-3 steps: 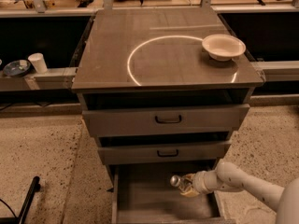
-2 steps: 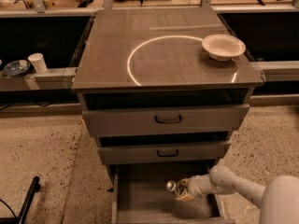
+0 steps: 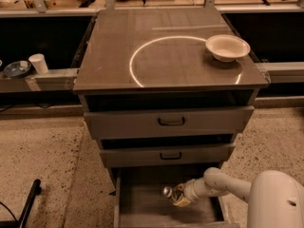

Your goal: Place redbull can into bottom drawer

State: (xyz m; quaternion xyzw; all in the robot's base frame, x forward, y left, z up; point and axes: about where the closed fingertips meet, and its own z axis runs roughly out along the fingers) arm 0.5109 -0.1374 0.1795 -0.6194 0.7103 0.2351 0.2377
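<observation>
The bottom drawer (image 3: 142, 208) is pulled open below the two handled drawers, its flat floor showing. My gripper (image 3: 176, 196) reaches into it from the right on a white arm. It is shut on the redbull can (image 3: 168, 192), a small silver can held on its side just above the drawer floor, right of the middle. Only the can's silver end shows clearly past the fingers.
A white bowl (image 3: 227, 46) sits on the cabinet top (image 3: 142, 56) at the right. The middle drawer (image 3: 167, 155) and top drawer (image 3: 170, 121) are slightly open above. A white cup (image 3: 38, 63) and a dish (image 3: 16, 69) stand on a ledge at the left. A black bar (image 3: 26, 203) lies on the floor, lower left.
My gripper has moved left and a little lower inside the bottom drawer, carrying the can with it.
</observation>
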